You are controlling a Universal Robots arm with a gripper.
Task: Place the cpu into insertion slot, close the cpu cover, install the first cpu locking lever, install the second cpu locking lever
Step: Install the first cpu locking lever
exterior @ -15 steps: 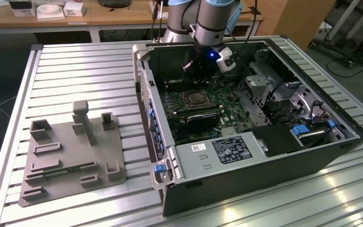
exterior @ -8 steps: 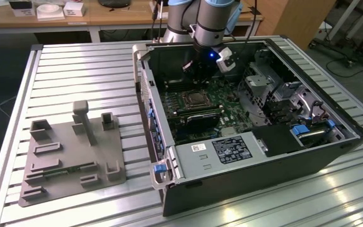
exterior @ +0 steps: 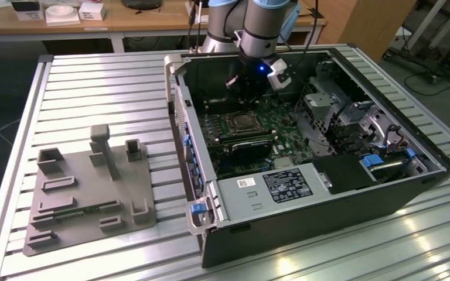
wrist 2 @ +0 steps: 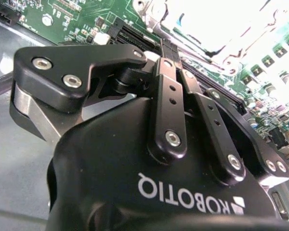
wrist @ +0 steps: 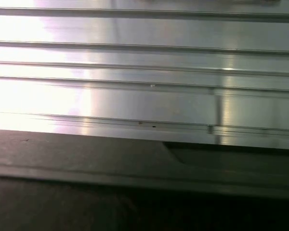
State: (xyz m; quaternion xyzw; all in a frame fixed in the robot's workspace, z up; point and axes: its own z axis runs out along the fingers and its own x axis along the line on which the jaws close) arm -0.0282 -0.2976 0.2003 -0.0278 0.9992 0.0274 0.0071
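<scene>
Inside the open computer case (exterior: 303, 234), the tool (exterior: 246, 98) hangs above the insertion slot (exterior: 241, 123) — closed.

In the exterior view the insertion slot (exterior: 241, 123) can be reached from straight above, where the gripper (exterior: 247, 98) hangs inside the computer case (exterior: 303, 234). From the slot, the case's side wall (exterior: 178, 111) rises at 9 o'clock and a metal drive cage (exterior: 327, 106) crowds 3 o'clock. A black card (exterior: 245, 147), then a silver-grey labelled box (exterior: 287, 184), block 6 o'clock. A grey fixture (exterior: 92, 187) occupies the bench (exterior: 100, 82) at 8 o'clock.
</scene>
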